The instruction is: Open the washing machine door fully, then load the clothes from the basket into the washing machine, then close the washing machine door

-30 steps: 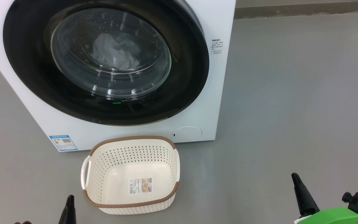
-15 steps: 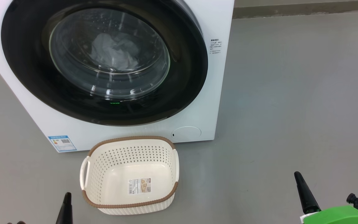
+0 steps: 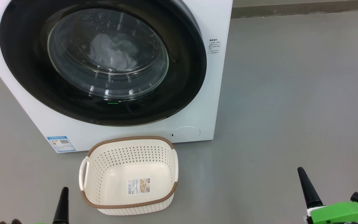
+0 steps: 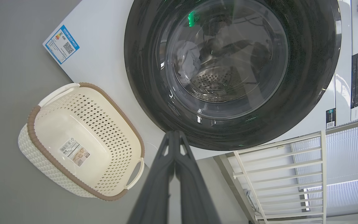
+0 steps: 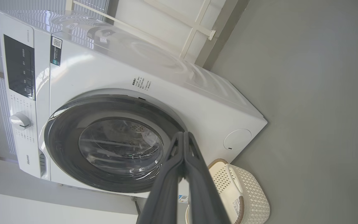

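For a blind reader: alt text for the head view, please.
A white washing machine, black-rimmed door shut, pale clothes behind its glass. An empty cream basket sits on the floor before it; left gripper and right gripper, both shut, point up.

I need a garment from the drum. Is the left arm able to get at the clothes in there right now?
Probably not. The clothes lie behind the washing machine door, which looks shut. The left tool, itself shut, hangs low beside the empty basket.
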Robot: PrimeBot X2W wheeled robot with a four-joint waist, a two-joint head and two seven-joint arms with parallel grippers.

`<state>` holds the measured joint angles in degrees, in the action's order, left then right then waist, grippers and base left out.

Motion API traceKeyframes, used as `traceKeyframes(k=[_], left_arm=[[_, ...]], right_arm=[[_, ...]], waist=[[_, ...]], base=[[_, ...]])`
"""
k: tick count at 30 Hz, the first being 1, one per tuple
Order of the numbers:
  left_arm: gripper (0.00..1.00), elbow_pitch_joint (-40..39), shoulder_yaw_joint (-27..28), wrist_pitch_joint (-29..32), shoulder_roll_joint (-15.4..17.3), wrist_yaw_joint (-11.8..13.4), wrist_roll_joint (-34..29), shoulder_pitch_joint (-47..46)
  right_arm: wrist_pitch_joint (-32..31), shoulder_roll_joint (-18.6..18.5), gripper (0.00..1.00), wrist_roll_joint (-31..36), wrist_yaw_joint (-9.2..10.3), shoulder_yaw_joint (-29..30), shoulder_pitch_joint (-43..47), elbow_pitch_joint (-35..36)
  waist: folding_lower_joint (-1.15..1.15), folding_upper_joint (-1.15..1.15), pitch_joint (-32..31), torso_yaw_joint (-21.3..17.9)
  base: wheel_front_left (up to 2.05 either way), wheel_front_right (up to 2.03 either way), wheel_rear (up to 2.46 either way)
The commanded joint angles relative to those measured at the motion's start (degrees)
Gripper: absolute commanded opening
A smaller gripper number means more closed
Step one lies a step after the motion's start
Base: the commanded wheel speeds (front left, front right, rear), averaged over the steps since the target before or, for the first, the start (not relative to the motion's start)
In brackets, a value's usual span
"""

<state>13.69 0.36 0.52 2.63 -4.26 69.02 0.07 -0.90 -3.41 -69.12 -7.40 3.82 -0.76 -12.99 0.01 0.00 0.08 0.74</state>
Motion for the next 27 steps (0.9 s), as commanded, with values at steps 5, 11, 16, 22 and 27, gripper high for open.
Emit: traceKeyframes(k=[5,11,16,22,27], left_arm=[[0.0,-0.9,2.4,1.2,0.5,-1.1,4.5,-3.3],[0.0,-0.6,3.1,2.1,0.5,-1.5,8.2,-3.9],[0.0,-0.4,3.7,2.9,0.5,-1.8,11.2,-4.4],[0.0,-0.2,4.4,3.8,0.4,-2.3,14.8,-4.9],[0.0,0.0,5.0,4.6,0.4,-2.6,17.9,-5.4]], right_arm=[[-0.8,-0.6,0.0,-4.9,-0.07,-0.5,-3.0,0.9],[-1.5,-0.6,0.0,-8.7,-0.07,-0.2,-3.4,0.6],[-2.0,-0.6,0.0,-11.9,-0.08,0.1,-3.8,0.2],[-2.7,-0.6,0.0,-15.6,-0.08,0.4,-4.2,-0.1],[-3.3,-0.6,0.0,-18.8,-0.08,0.7,-4.6,-0.4]], waist=[[0.0,0.0,0.0,-0.1],[0.0,0.0,0.0,-0.2],[0.0,0.0,0.0,-0.3],[0.0,0.0,0.1,-0.5],[0.0,0.0,0.1,-0.6]], base=[[0.0,0.0,0.0],[0.0,0.0,0.0],[0.0,0.0,0.0],[0.0,0.0,0.0],[0.0,0.0,0.0]])
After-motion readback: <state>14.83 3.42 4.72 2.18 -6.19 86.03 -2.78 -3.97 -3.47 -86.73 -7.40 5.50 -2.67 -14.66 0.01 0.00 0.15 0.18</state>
